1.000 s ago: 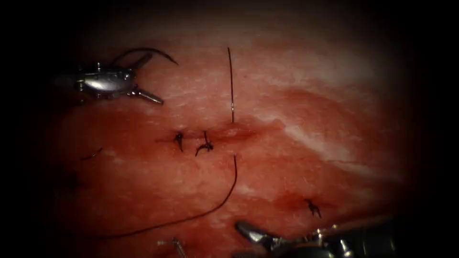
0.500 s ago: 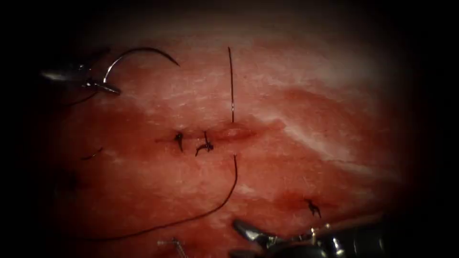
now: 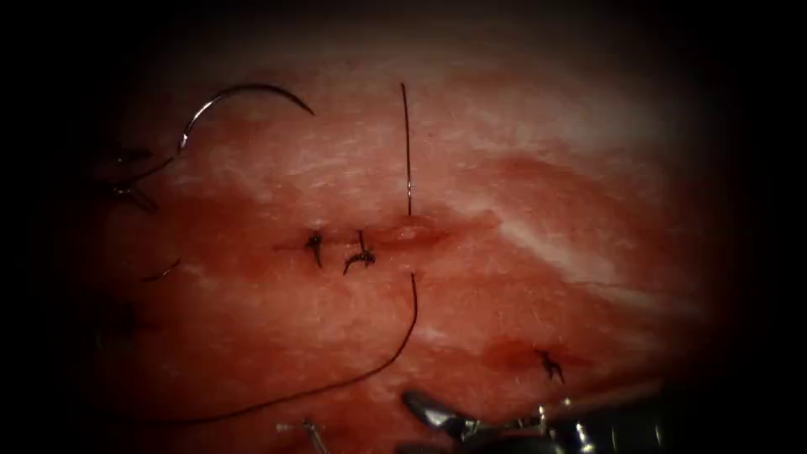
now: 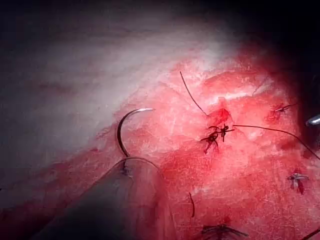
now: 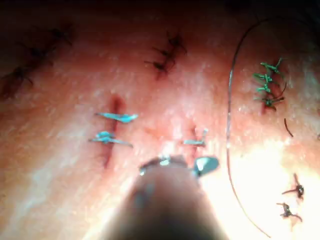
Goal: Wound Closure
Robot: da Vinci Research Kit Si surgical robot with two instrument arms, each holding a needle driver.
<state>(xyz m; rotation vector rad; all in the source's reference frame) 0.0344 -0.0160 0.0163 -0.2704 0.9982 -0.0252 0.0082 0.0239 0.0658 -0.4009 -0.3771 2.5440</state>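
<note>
The curved needle (image 3: pixel 252 85) lies free on the tissue (image 3: pixel 521 168), up and to the left of the cut (image 3: pixel 403 235), and is not in the tissue. My left tool (image 3: pixel 133 178) sits at the far left just past the needle's tail end, jaws open and holding nothing. In the left wrist view the needle (image 4: pixel 121 127) arcs just beyond that tool's shaft (image 4: pixel 110 200). The thread (image 3: pixel 407 151) rises from the cut, and another length (image 3: pixel 395 349) curves down and to the left. My right tool (image 3: pixel 424 420) rests at the near edge, jaws (image 5: pixel 177 164) open and empty.
Two dark knots (image 3: pixel 315 245) (image 3: pixel 361 257) sit on the cut's left part, and another knot (image 3: pixel 551 366) lies at the lower right. A short cut end of thread (image 3: pixel 161 271) lies at the left. Red fluid wets the tissue around the cut.
The left tool has drawn back to the left and downward, away from the needle, which stays lying on the tissue. The right tool has barely shifted.
</note>
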